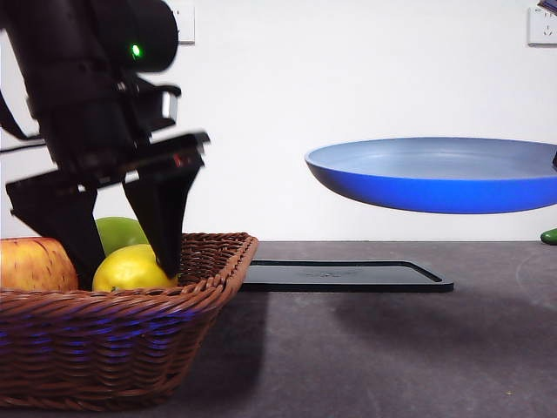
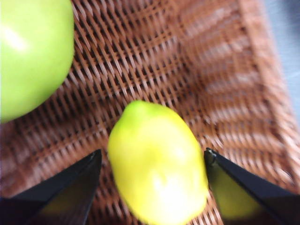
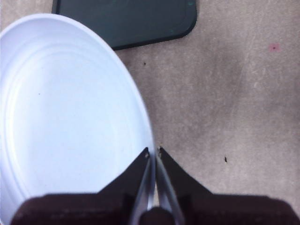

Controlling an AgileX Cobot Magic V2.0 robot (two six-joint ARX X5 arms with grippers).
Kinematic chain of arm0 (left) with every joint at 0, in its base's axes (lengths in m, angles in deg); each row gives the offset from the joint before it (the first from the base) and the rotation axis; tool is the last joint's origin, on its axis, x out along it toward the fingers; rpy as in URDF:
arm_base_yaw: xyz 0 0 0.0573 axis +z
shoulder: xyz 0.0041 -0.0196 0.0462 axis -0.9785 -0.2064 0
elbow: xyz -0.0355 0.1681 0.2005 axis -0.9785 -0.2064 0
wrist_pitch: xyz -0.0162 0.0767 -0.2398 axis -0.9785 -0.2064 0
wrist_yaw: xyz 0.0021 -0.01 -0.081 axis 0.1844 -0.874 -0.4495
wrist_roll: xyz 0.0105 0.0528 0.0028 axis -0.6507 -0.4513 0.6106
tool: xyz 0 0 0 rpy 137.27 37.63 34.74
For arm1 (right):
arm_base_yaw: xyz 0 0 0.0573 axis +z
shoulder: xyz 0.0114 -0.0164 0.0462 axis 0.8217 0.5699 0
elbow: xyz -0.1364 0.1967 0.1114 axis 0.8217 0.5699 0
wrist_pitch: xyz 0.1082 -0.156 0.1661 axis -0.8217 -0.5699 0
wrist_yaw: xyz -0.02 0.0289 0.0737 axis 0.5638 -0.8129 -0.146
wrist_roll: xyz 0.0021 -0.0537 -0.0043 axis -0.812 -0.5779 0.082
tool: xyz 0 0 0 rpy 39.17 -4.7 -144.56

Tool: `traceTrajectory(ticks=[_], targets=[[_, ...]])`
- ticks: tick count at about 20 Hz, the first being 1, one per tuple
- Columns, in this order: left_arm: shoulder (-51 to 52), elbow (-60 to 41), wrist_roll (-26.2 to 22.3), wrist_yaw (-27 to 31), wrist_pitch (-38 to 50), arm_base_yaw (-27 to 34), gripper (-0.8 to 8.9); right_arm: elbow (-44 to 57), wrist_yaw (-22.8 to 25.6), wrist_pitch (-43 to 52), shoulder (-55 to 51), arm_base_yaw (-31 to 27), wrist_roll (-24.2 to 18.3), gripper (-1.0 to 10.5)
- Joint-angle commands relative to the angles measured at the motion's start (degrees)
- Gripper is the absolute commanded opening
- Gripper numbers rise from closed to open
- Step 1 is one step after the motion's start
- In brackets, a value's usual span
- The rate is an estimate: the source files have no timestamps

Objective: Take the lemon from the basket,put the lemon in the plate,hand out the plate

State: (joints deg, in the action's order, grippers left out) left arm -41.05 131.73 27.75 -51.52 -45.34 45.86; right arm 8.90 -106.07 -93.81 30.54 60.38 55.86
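The yellow lemon [image 1: 130, 269] lies in the brown wicker basket [image 1: 113, 335] at the front left. My left gripper [image 1: 122, 261] reaches down into the basket, open, one jaw on each side of the lemon [image 2: 157, 164] with small gaps. My right gripper [image 3: 153, 154] is shut on the rim of the light blue plate [image 3: 65, 117]. It holds the plate [image 1: 435, 174] level in the air at the right, above the table.
A green apple [image 1: 117, 232] and a red-yellow apple [image 1: 35, 264] also lie in the basket; the green apple shows in the left wrist view [image 2: 33, 51]. A flat black tray [image 1: 344, 276] lies on the grey table beside the basket. A small green object [image 1: 549, 236] is at the right edge.
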Motion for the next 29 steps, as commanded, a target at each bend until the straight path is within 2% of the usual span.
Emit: traceTrajectory(ticks=[1,4,8,13,15,16,18,19,23,27,29], targets=[[-2.16,1.11,-0.26,0.24,1.44,-0.50,3.78,-1.27,-0.26,0.48,0.28,0.07,-0.42,0.0],[-2.36,1.11,-3.76,0.24,1.88,-0.76,3.72,-1.27,-0.24,0.50,0.28,0.07,-0.42,0.0],[-2.34,1.22,-4.83,0.04,1.57,-0.81,1.90,-1.27,-0.20,0.55,0.35,0.07,-0.42,0.0],[-1.60,8.66,-5.81,-0.42,-6.21,-0.81,1.78,-1.27,0.33,0.72,1.16,0.07,-0.44,0.0],[-0.46,14.16,-6.32,-3.72,-9.29,-1.07,1.78,-1.27,0.33,0.72,2.91,0.09,-0.44,0.0],[0.33,16.90,-6.32,-7.28,-9.57,-1.66,1.78,-1.27,0.22,0.72,4.22,0.11,-0.44,0.0],[0.90,21.18,-6.32,-12.35,-7.80,-3.08,1.78,-1.27,0.13,0.98,6.97,0.20,-0.48,0.0],[0.90,22.45,-6.32,-12.50,-6.08,-4.15,1.78,-1.27,-0.37,1.07,8.35,0.22,-0.48,0.0],[0.46,22.77,-6.29,-11.78,0.61,-10.84,1.78,-1.27,-6.19,2.51,12.66,0.42,-0.48,0.0],[-2.16,22.77,-6.49,-2.54,4.68,-18.01,1.78,-1.27,-6.32,4.76,12.85,1.81,0.02,0.0],[-4.02,22.77,-7.61,-1.40,6.12,-20.28,1.79,-1.27,-6.34,4.74,12.85,2.40,0.02,0.0]])
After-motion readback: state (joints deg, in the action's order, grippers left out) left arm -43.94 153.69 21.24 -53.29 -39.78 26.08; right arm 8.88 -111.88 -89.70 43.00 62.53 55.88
